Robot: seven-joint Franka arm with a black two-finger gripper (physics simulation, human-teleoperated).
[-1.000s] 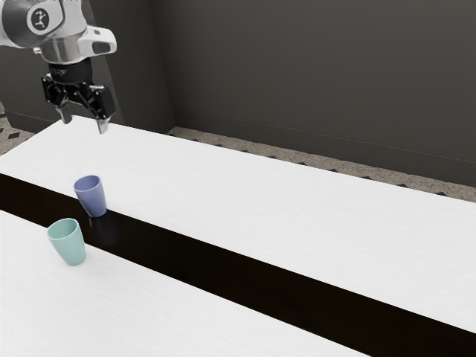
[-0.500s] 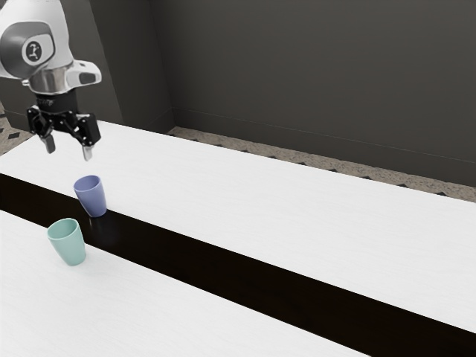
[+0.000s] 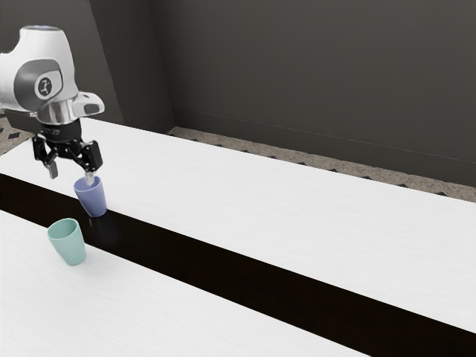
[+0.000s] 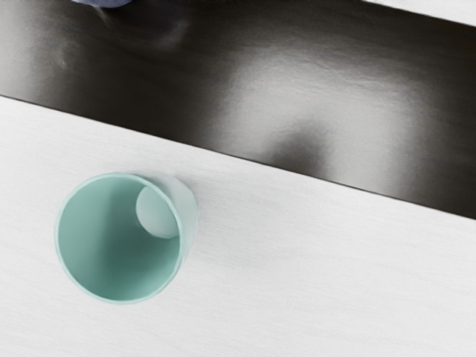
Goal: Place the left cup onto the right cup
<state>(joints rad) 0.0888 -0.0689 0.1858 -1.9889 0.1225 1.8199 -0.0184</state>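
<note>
Teal cup [image 3: 67, 241]: upright on the table's near white part, close to its left edge, just beside the black strip [image 3: 260, 286].
Gripper [image 3: 71, 176]: jaws spread wide and holding nothing, with one finger at the rim of the periwinkle cup [image 3: 91, 196].
Periwinkle cup: upright at the strip's far edge, apart from the teal one.
Grasp: the wall is probably best pinched squarely, one finger inside, so the cup does not tip.
Room: the table [image 3: 312, 201] lies bare rightward, while its left edge is close.

A white table [image 3: 297, 201] with a glossy black stripe [image 3: 260, 282] running across it stands before a dark grey wall [image 3: 312, 67]; patterned floor tiles [image 3: 349, 167] show between them.
</note>
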